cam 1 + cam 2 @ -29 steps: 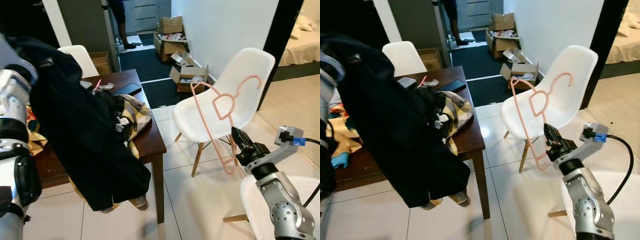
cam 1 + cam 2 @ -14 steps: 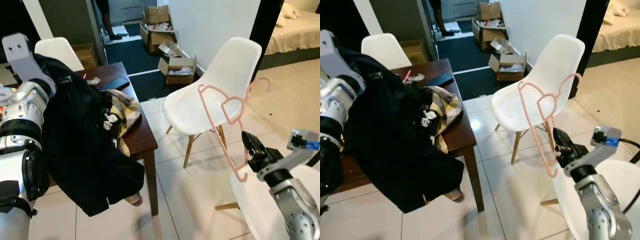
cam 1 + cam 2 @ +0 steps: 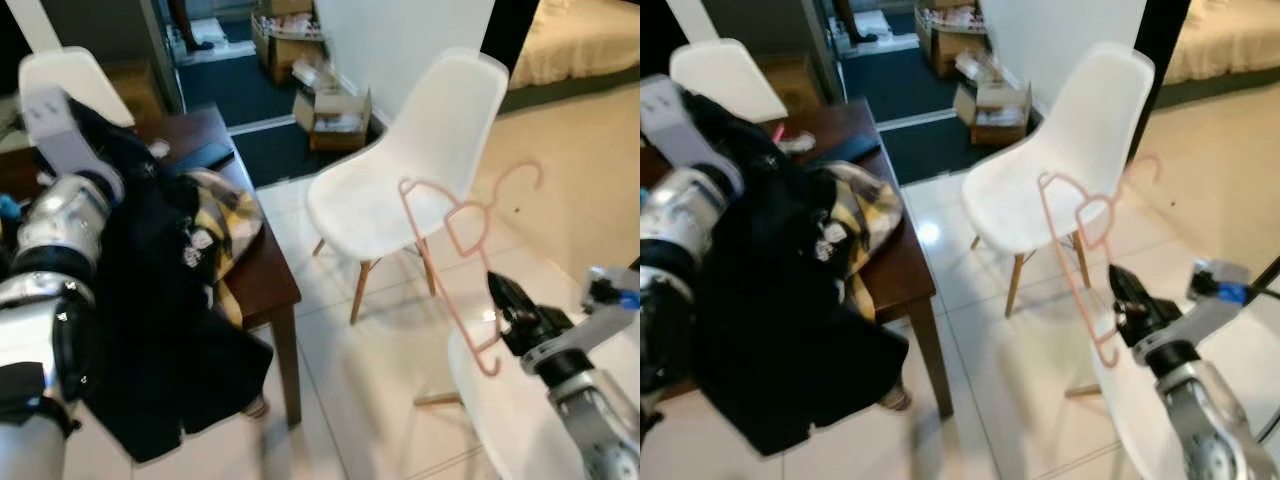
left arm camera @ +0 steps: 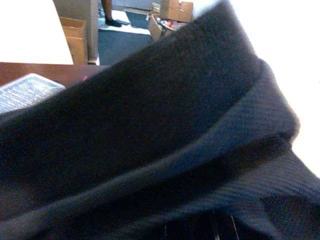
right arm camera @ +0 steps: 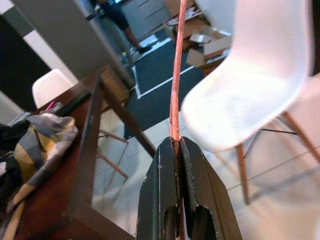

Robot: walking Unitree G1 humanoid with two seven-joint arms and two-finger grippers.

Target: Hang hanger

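A thin pink hanger [image 3: 452, 240] stands nearly upright in the air, hook toward the right, in front of a white chair [image 3: 420, 150]. My right gripper [image 3: 497, 303] is shut on the hanger's shoulder at the lower right; in the right wrist view the black fingers [image 5: 170, 165] pinch the pink hanger [image 5: 176, 75]. A black garment [image 3: 150, 320] drapes from my left gripper on the left and hangs down beside the table. In the left wrist view the black garment [image 4: 150, 130] covers the left gripper.
A dark wooden table [image 3: 262, 285] on the left holds a yellow patterned cloth [image 3: 225, 225] and a dark flat object [image 3: 200, 155]. Another white chair [image 3: 60, 75] stands behind it and a white seat [image 3: 500, 410] below my right arm. Cardboard boxes [image 3: 335, 105] lie near the doorway, where a person's legs [image 3: 185, 15] stand.
The camera has swung, shifting the scene left and up with blur. My right gripper keeps its hold on the hanger. The left arm has come down with the garment.
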